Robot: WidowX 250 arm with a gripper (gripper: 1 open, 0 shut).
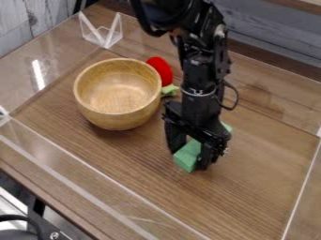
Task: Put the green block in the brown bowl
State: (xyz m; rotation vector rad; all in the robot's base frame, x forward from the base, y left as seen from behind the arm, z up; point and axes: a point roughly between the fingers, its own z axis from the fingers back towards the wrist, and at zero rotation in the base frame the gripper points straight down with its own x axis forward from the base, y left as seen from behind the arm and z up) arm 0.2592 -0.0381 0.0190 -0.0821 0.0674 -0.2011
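Brown bowl [119, 92] sits empty on the wooden table [264, 164], left of your arm. Your gripper [197, 150] points straight down with its jaws spread on either side of the green block [189, 157], which rests on the table near the bowl. You are at the grasp step: next, close on the block, lift, and carry it left over the rim.

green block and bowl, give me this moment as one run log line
gripper: open, pointing down, astride green block | green block: on table, right of brown bowl | bowl: empty | placement: not yet done
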